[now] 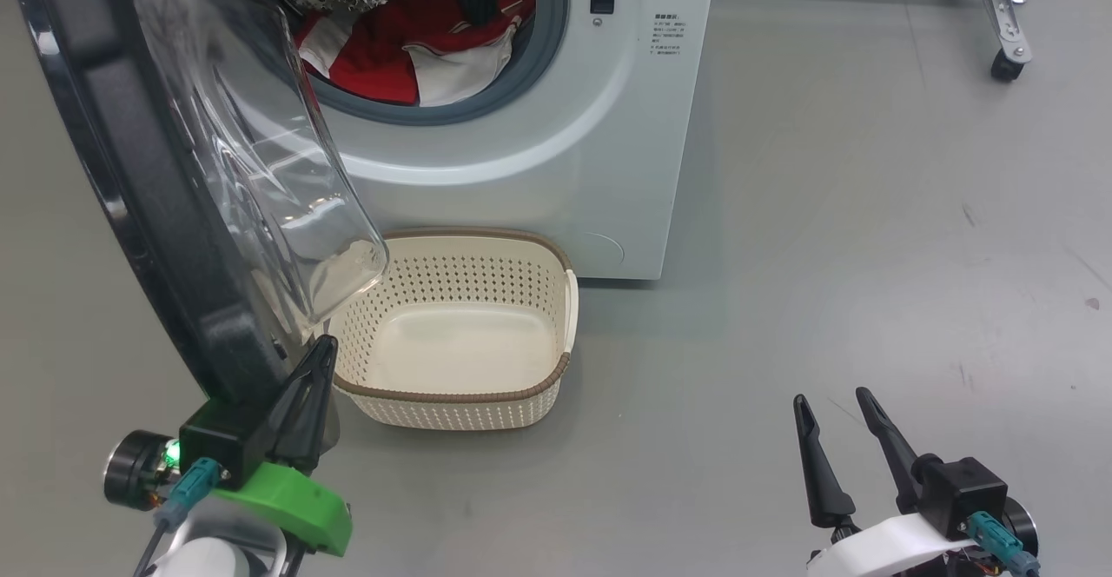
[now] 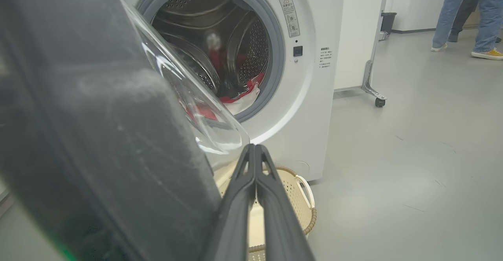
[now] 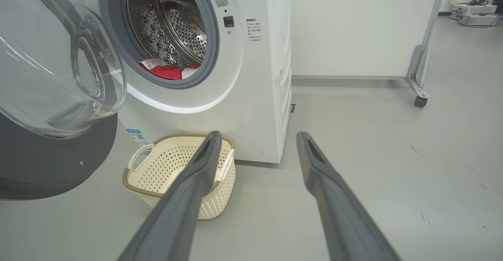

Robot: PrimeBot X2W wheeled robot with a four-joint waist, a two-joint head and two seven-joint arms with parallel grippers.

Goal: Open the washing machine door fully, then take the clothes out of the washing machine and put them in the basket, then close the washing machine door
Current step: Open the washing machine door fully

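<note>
The white washing machine [image 1: 556,151] stands ahead with its round black-rimmed door [image 1: 148,203] swung out to the left, its glass bowl [image 1: 261,160] bulging over the basket. Red and white clothes [image 1: 408,51] lie in the steel drum, seen also as clothes [image 3: 169,70] in the right wrist view. The cream basket [image 1: 539,273] sits on the floor below the opening with nothing in it. My left gripper [image 1: 323,347] is shut, its fingertips right by the door's lower inner edge; whether they touch it I cannot tell. My right gripper [image 1: 830,403] hangs open at the lower right, holding nothing.
A white partition on a castor [image 1: 1008,64] stands at the back right. In the left wrist view a person's legs [image 2: 467,13] stand far off at the upper right. Grey floor [image 1: 869,255] spreads to the right of the machine.
</note>
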